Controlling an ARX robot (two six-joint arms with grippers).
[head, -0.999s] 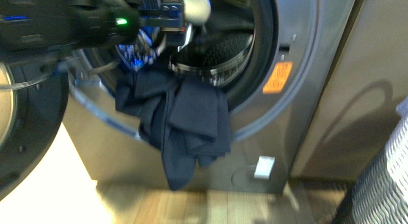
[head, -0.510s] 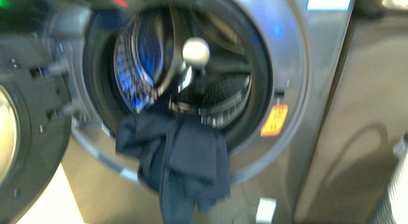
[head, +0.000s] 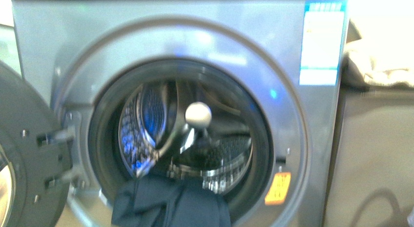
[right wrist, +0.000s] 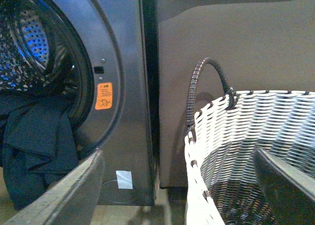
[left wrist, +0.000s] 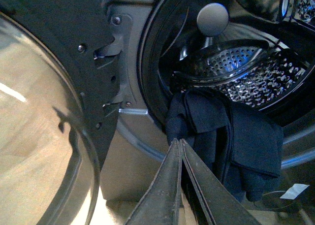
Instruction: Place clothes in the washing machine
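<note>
No legible wording anywhere. On the silver-grey front-loading washing machine (head: 58, 51), at about 4 o'clock from the round porthole, an orange rectangular sticker (head: 278, 188) (right wrist: 103, 96) with dark print too small and blurred to read, plus a round pictogram near its lower edge. At 2 o'clock, a blue-and-white rectangular label (head: 320, 41), washed out, print unreadable. Small white tag (right wrist: 123, 179) low on the front panel, blank.

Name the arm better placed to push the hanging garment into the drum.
Left. Its shut gripper sits right in front of the navy clothes draped over the washing machine opening; the right gripper is open beside the white basket, further off.
</note>
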